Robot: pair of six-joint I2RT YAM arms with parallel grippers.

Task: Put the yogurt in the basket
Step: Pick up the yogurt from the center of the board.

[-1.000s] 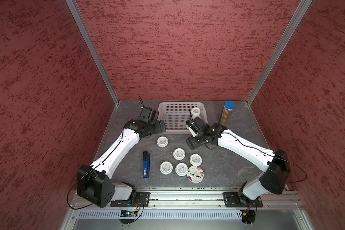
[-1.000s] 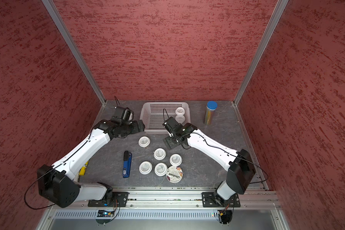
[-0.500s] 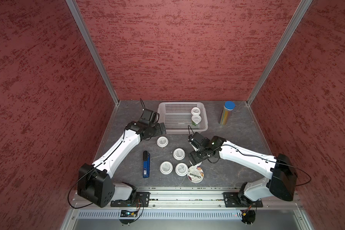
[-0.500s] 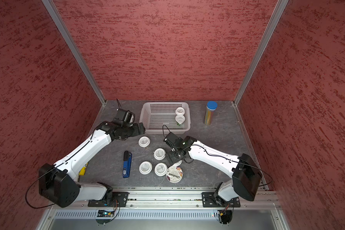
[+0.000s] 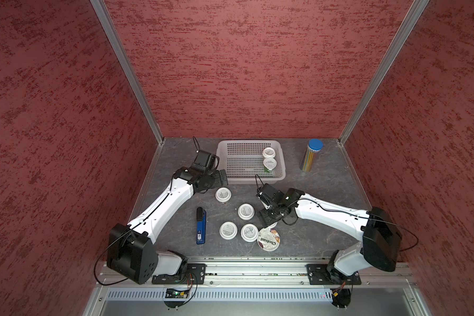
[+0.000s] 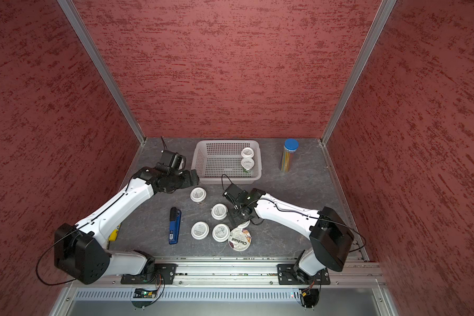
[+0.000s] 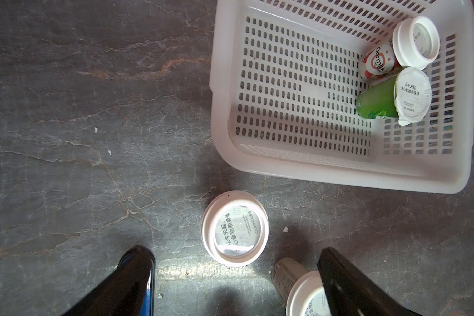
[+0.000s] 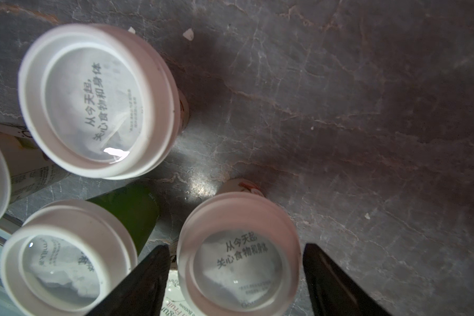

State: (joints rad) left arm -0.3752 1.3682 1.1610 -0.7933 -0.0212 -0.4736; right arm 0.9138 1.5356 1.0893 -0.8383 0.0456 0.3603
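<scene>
Counting two yogurt cups [image 5: 269,163] inside the basket [image 5: 251,179], we see six on the table [image 5: 326,177], lower centre; our right fingers [image 8: 148,279] spread around one small cup [image 8: 240,257], left fingers [image 7: 132,273] spread, empty.

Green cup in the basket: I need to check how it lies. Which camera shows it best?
The left wrist view: the green cup is close up, side and foil lid visible, beside a red-labelled cup in the basket. Both top views show it small, mostly lid. The right wrist view misses the basket.
</scene>
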